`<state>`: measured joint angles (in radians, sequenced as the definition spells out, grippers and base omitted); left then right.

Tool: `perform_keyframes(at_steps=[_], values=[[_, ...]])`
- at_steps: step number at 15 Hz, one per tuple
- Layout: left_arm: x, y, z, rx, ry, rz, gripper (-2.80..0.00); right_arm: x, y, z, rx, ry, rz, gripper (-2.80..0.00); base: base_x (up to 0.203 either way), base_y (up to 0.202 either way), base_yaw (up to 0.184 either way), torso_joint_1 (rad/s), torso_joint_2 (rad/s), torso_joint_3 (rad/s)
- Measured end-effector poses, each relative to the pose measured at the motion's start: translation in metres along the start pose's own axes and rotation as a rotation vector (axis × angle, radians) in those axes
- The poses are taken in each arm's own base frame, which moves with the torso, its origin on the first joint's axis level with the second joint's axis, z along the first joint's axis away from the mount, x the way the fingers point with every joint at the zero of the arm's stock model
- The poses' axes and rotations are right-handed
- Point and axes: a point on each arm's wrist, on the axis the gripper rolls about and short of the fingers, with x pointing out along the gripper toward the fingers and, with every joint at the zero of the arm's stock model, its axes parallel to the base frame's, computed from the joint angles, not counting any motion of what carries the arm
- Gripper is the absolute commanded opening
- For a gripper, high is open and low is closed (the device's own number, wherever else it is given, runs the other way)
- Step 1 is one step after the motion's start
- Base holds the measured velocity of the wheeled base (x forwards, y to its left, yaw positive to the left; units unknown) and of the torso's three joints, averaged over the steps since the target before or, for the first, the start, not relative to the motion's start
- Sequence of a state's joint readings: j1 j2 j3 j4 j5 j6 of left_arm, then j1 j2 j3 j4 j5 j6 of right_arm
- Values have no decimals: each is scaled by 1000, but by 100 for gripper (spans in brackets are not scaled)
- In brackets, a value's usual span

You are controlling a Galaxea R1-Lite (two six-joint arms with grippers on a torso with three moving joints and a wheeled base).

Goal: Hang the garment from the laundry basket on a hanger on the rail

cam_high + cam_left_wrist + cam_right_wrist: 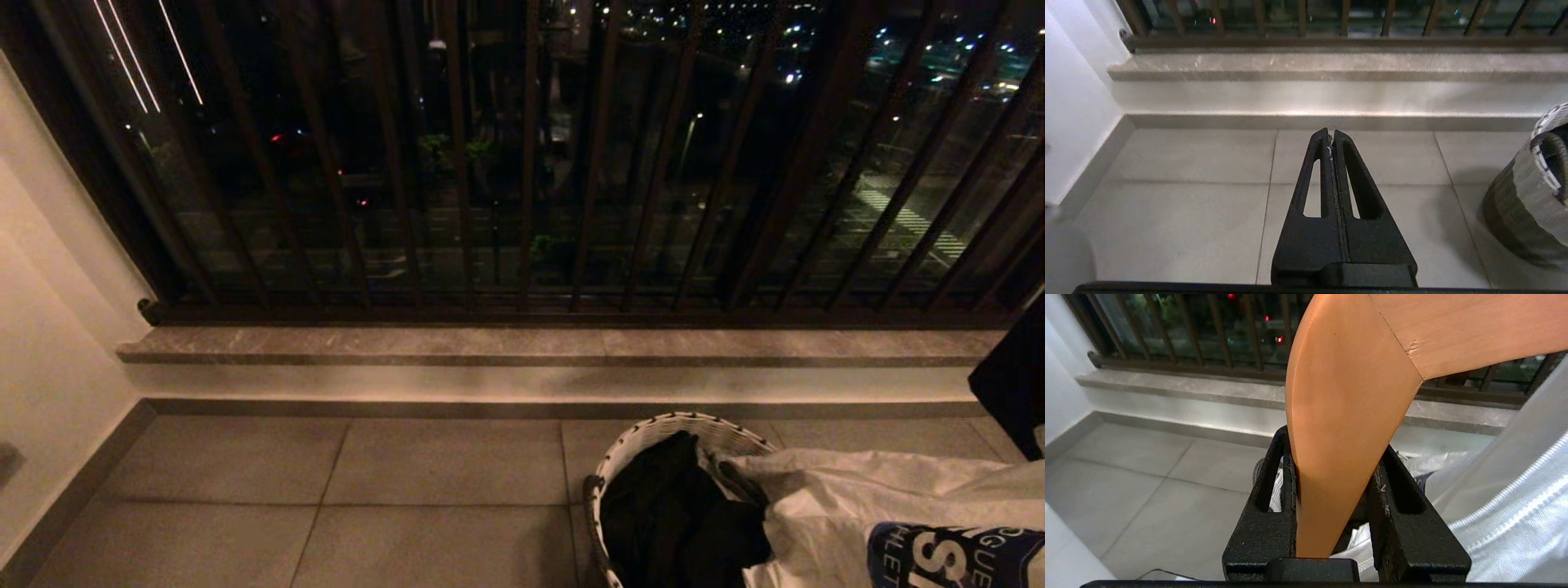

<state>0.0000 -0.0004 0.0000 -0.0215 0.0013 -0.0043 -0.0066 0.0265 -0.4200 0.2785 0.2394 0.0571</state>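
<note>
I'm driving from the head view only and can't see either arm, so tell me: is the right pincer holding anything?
Observer: Yes, the right pincer is clamped on a wooden hanger.
Operator: Any cloth with it?
Observer: A white garment lies close beside the hanger; whether it is on the hanger, I cannot tell.
Operator: And the other arm?
Observer: The left pincer is shut and empty above the floor tiles, with the laundry basket off to its side.
</note>
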Motion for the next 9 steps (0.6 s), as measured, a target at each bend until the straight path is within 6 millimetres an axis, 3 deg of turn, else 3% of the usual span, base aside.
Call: perform_keyframes(at_steps=[6,9], values=[[0,0,0,0,0,0,-280,4,-1,-4,7,25,10,-280,0,0,0,6,0,198],[0,0,0,0,0,0,-280,5,-1,-8,6,34,26,-280,0,0,0,0,-40,7]])
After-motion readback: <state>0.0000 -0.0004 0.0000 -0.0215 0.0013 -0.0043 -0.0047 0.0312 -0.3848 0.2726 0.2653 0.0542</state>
